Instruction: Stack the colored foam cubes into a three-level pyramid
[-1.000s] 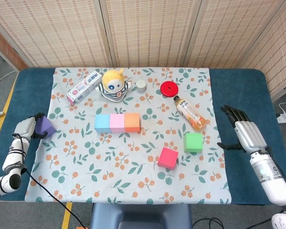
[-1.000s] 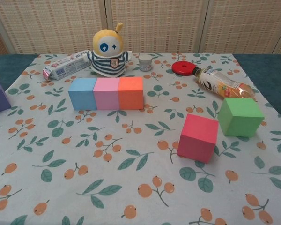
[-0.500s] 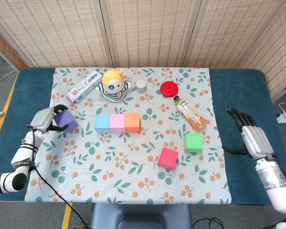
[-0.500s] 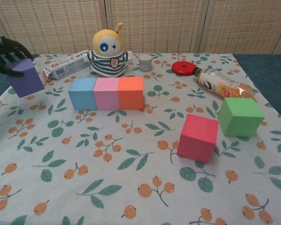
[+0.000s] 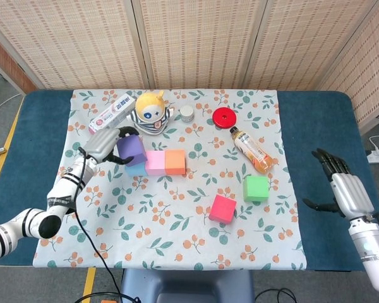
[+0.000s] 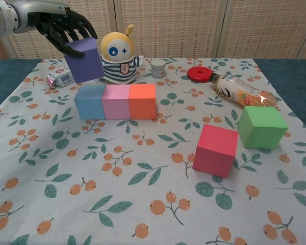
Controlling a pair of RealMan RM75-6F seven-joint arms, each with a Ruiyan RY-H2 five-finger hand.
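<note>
One purple cube (image 6: pixel 84 60) gripped by left hand (image 6: pixel 61 26) above blue cube (image 6: pixel 90 101), right hand (image 5: pixel 345 189) released

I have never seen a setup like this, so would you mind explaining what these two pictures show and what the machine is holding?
This is a two-armed robot with human-like hands, seen through its own cameras: one on its head looking down, one on its chest looking across the table. Its left robot hand holds a purple foam cube in the air above the blue cube, which sits in a row with the pink cube and orange cube. The red cube and green cube wait on the floral cloth. The right robot hand is open and empty.
</note>
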